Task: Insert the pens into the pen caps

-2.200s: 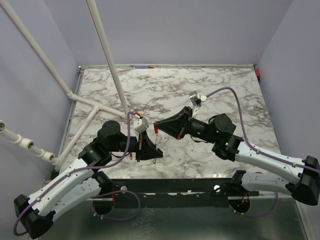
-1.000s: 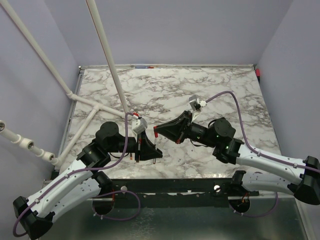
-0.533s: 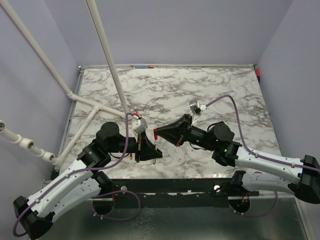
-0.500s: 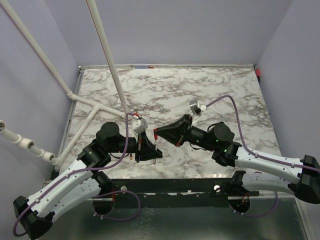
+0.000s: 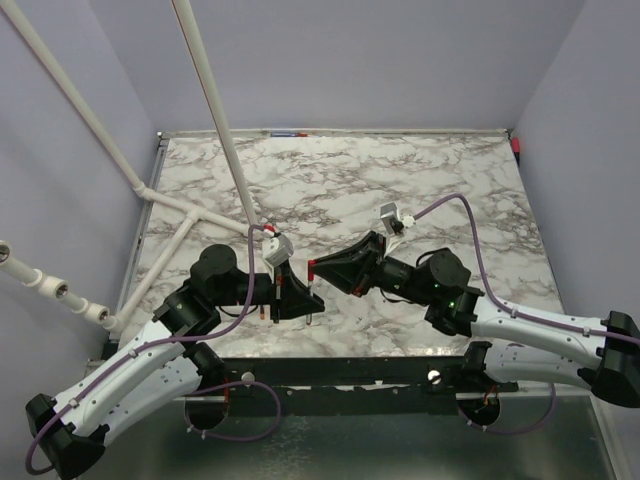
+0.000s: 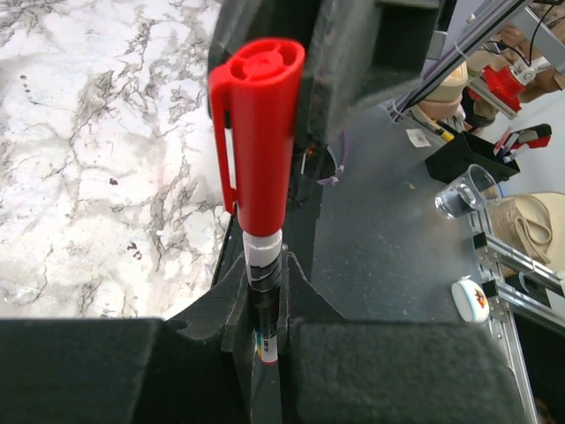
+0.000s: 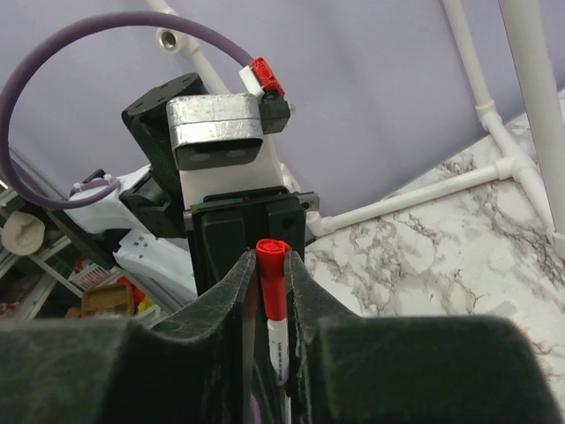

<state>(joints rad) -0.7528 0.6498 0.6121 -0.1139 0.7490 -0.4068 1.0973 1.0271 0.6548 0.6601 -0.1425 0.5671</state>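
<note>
One pen is held upright: a white-and-black barrel [image 6: 264,274] with a red pen cap [image 6: 259,132] seated on its top end. My left gripper [image 6: 267,309] is shut on the lower barrel. In the right wrist view the same cap [image 7: 273,283] and barrel [image 7: 278,349] stand between the fingers of my right gripper [image 7: 272,265]. These are slightly parted, with a thin gap beside the cap. From above, the two grippers meet near the table's front centre: left gripper [image 5: 316,303], right gripper [image 5: 313,268], red cap [image 5: 312,266]. Another pen lies at the table's back edge.
The marble table [image 5: 400,180] stretches behind both arms. A white pipe frame [image 5: 215,120] crosses its left side and stands close behind the left gripper. A small red item [image 5: 517,145] sits at the far right edge. A metal ledge [image 5: 400,420] runs along the front.
My right arm has barely moved. Its jaws have eased apart round the red cap. The left gripper still grips the barrel.
</note>
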